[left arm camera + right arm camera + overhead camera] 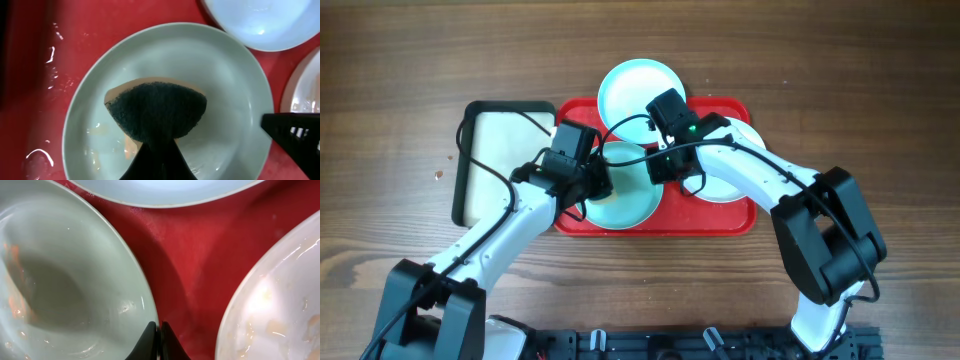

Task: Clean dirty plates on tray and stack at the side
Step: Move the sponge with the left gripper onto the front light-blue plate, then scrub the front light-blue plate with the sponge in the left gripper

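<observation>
A pale aqua plate [625,200] lies on the red tray [720,222], front left. It also shows in the left wrist view [225,80] with orange smears, and in the right wrist view [65,280]. My left gripper [157,145] is shut on a dark green sponge [157,112] with an orange backing, pressed onto this plate. My right gripper [156,330] is shut on this plate's right rim. A second aqua plate [638,88] overhangs the tray's far edge. A white plate [730,180] with smears [280,310] lies at the tray's right.
A smaller black-rimmed tray [495,160] with a cream inside sits left of the red tray on the wooden table [880,80]. Cables run over both arms above the plates.
</observation>
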Controlling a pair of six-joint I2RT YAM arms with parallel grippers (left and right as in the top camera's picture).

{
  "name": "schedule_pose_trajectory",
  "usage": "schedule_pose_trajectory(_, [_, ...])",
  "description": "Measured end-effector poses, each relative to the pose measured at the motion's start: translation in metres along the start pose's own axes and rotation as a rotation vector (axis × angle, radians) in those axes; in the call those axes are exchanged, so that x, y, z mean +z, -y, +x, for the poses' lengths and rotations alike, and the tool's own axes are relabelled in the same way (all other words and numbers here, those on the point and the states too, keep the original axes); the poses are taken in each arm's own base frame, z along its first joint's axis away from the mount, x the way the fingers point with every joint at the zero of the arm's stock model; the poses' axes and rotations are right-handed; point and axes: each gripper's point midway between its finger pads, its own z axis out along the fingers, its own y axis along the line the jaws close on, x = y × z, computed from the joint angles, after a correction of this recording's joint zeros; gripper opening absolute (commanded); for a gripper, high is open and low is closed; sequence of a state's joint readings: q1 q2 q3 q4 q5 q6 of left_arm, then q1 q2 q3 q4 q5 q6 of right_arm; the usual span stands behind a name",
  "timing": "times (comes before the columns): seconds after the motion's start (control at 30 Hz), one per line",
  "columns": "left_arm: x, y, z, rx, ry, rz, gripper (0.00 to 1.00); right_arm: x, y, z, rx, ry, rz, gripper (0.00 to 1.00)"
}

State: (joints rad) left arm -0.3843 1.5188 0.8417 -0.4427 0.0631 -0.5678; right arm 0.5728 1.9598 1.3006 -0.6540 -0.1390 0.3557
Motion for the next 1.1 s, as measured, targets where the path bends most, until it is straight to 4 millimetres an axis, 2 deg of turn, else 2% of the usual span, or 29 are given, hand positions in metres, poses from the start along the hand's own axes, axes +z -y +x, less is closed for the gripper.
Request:
schedule_pose_trajectory(0.3, [0.002,-0.009,0.003,-0.013,-0.011,-0.043,0.04,0.0,0.0,0.0,0.0,0.0,0.0,0.04])
schedule_pose_trajectory(0.53, [0.023,-0.02,0.011,-0.018,-0.051,-0.098,0.04,0.0,0.0,0.0,0.0,0.0,-0.002,0.04])
schedule_pose_trajectory(1.1, [0.044,-0.01,0.008,-0.013,-0.07,-0.072,0.04,0.001,0.002,0.0,-0.009,-0.007,-0.014,0.04])
